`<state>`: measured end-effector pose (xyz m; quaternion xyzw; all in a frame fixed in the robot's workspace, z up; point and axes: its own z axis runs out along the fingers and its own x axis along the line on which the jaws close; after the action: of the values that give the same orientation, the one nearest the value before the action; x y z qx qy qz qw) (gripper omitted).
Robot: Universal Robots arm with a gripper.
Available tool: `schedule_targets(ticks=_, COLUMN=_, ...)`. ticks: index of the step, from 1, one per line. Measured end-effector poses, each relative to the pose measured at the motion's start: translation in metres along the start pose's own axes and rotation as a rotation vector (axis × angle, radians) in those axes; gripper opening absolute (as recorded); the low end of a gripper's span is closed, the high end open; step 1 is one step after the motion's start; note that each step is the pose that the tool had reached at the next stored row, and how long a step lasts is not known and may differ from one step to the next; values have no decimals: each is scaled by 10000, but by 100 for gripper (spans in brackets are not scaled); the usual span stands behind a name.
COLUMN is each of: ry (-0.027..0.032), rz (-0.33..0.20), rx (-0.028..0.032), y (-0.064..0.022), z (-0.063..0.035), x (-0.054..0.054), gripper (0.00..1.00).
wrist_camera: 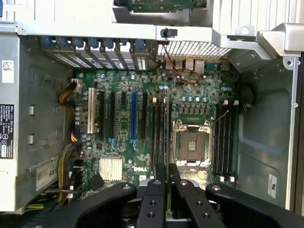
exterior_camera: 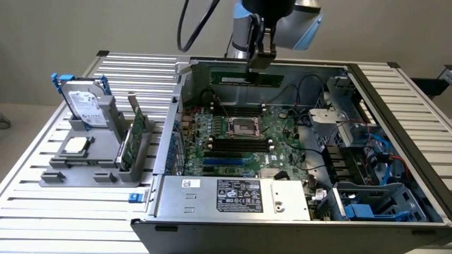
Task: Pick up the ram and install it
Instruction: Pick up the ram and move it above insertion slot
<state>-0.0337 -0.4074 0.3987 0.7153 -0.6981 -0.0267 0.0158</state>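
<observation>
The end effector (exterior_camera: 258,67) is closed on the ram (exterior_camera: 268,80), its fingers (wrist_camera: 156,202) drawn in against the top edge of the stick near mid-length. The ram hangs level, long edge horizontal. It is clear of the motherboard (exterior_camera: 282,140) and touches no slot.

Reference landmark: the CPU socket (exterior_camera: 244,126).

- The ram is above and just beside the CPU socket, well away from the far wall of the open case (exterior_camera: 321,67).
- The black memory slots (exterior_camera: 240,143) run in two banks, one on each side of the CPU socket. In the wrist view they flank the CPU socket (wrist_camera: 192,145) as parallel dark strips.
- In the wrist view the end effector (wrist_camera: 167,184) is over the motherboard edge, just beside the CPU socket.
- The power supply (exterior_camera: 233,196) (grey box with a black label) is on the near side of the CPU socket.
- Well apart from the CPU socket, toward the exterior view's left, a grey holder (exterior_camera: 78,177) stands on the slatted bench (exterior_camera: 50,222). It carries a hard drive (exterior_camera: 86,104) with blue rails and an upright expansion card (exterior_camera: 135,132).
</observation>
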Motion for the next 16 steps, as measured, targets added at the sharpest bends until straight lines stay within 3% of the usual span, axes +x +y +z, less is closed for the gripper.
schedule_targets(ticks=11, ry=64, rz=220, rx=98, y=-86, z=100, x=-41, gripper=13)
schedule_targets(ticks=16, ry=64, rz=365, rx=116, y=-97, z=180, x=-41, gripper=13)
